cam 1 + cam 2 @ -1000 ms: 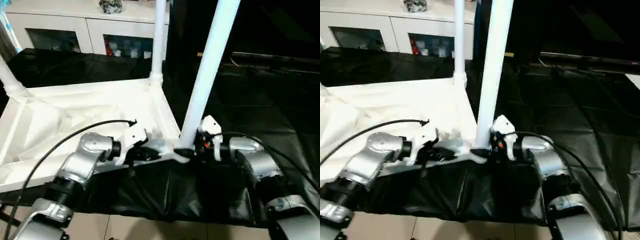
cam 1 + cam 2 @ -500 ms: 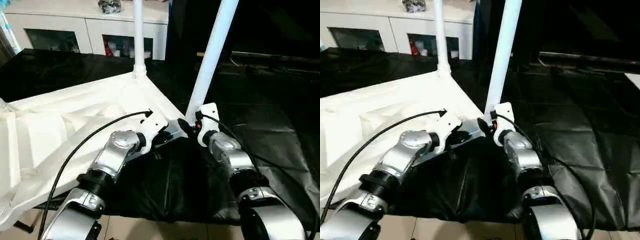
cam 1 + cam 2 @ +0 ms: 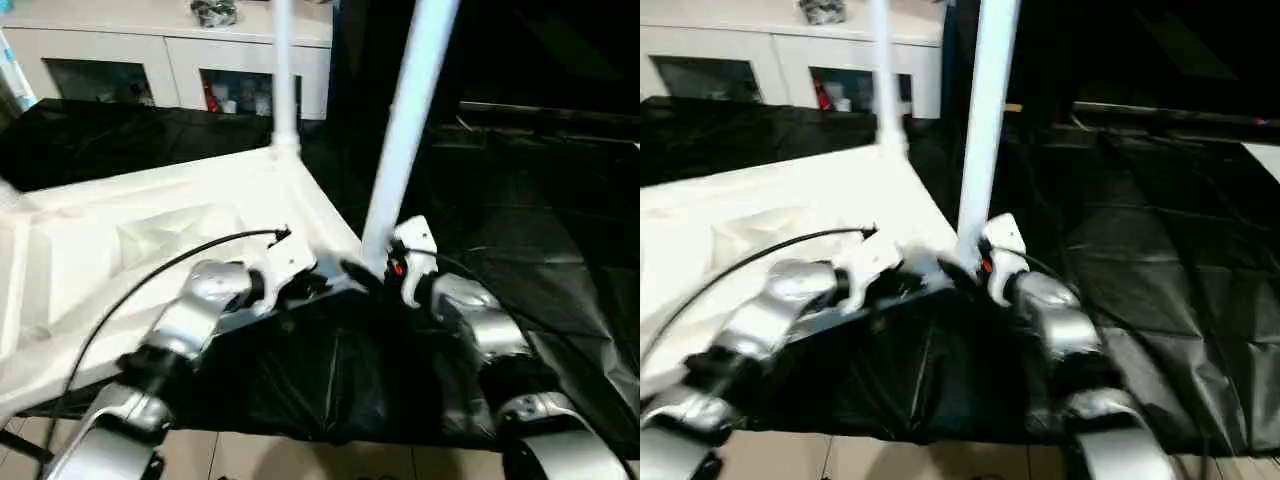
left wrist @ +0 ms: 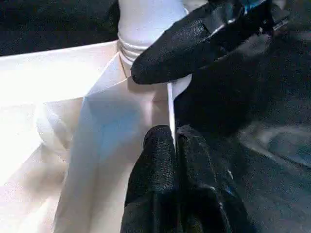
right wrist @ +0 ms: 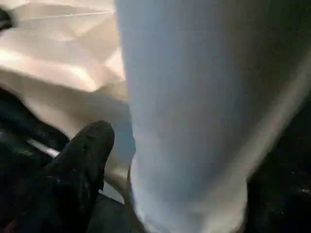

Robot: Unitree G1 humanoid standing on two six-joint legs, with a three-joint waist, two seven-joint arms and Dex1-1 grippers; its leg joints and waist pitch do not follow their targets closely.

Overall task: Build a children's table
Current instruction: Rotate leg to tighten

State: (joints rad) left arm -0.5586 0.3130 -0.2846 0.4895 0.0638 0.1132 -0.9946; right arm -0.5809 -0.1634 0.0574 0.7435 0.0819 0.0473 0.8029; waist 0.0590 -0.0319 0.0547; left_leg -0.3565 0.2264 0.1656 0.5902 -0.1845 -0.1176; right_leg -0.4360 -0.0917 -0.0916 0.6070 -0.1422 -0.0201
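Near edge: black-draped work table (image 3: 330,390) drops off to tiled floor (image 3: 300,462) right under both forearms, so no room on the near side.

Tabletop (image 3: 120,250) lies upside down, ribbed underside up, on the robot's left half of the work table; its near corner sits at the table's front edge between the two grippers.

Left gripper (image 4: 172,145): fingers pressed together on the tabletop's thin rim wall just short of the corner socket; left wrist view shows both black fingers meeting over the rim edge. The head views show the fingers there (image 3: 285,275) too.

Right gripper (image 3: 365,275): at the base of the near leg (image 3: 405,130), which stands upright in the corner socket. In the left wrist view one of its black fingers (image 4: 180,48) lies across the leg just above the threaded collar. The right wrist view has the leg (image 5: 194,111) close up with one finger (image 5: 82,155) beside it; second finger hidden, so can't tell if it's clamped.

Right of the leg: open black cloth, wrinkled.

Further back: second leg (image 3: 283,80) upright in the far corner socket. Behind it, a white cabinet with glass doors (image 3: 150,70) along the back wall.
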